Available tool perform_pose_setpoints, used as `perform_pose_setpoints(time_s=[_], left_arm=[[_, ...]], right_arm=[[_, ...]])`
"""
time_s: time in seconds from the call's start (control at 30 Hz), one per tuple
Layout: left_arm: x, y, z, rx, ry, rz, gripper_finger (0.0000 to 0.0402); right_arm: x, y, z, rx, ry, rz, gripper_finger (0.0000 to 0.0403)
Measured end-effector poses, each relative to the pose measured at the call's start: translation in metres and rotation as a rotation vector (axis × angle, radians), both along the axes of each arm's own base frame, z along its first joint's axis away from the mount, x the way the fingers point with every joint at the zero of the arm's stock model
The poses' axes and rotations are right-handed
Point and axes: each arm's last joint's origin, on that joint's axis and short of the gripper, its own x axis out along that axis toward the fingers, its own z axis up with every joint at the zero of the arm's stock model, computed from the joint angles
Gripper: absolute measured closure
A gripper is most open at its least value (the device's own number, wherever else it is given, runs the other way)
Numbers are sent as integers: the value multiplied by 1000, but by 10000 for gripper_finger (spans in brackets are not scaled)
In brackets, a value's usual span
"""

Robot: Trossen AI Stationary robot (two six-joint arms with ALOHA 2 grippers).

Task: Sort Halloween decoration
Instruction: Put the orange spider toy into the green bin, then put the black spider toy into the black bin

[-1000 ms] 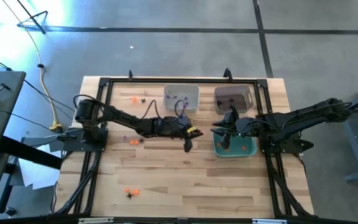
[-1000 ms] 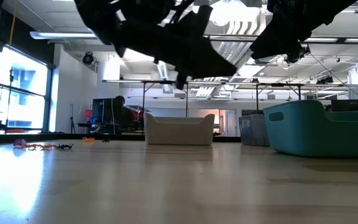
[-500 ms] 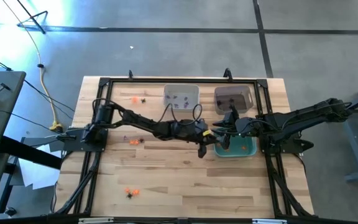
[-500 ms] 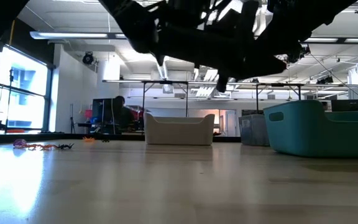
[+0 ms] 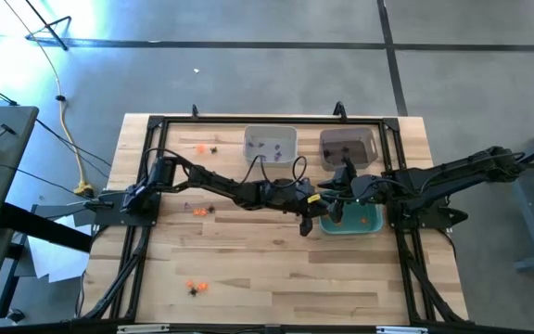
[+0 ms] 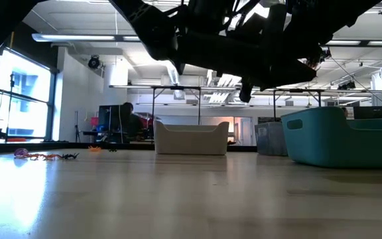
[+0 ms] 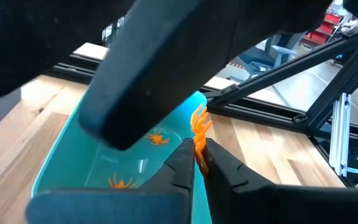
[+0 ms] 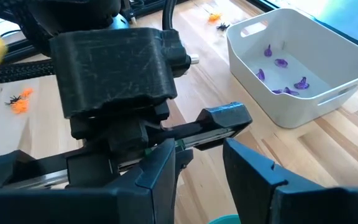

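1. The left gripper (image 7: 195, 163) pinches an orange trinket (image 7: 199, 124) just above the teal bin (image 5: 349, 221).
2. The right gripper (image 8: 199, 163) hovers open over that bin.

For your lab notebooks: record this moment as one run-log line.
left gripper: shut on orange trinket | above teal bin | right gripper: open, waiting beside

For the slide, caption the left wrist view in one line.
Left gripper pinches an orange trinket above the teal bin, where two orange spiders already lie.
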Motion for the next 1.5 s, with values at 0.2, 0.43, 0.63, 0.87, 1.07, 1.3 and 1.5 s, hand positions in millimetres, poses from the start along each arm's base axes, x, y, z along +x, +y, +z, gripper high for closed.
perform_pose_setpoints(time_s=[0.2, 0.43, 0.63, 0.87, 1.07, 1.3, 1.5], left_arm=[[0, 0, 0, 1, 1, 7, 339], [0, 0, 0, 2, 2, 9, 292], [0, 1, 0, 4, 1, 20, 287], [-1, 9, -4, -63, 51, 63, 300], [-18, 32, -10, -121, 106, 101, 316], [-71, 54, 2, -106, 129, 201, 321], [-138, 65, 13, -58, 134, 405, 319]], right_arm=[[0, 0, 0, 0, 0, -1, 269], [0, 0, 0, 0, 0, 0, 269], [0, 0, 0, 0, 0, 0, 269], [0, 0, 0, 0, 0, 0, 269], [0, 0, 0, 0, 0, -1, 269], [0, 0, 0, 0, 2, 0, 269], [0, 0, -1, -1, 7, -1, 269]])
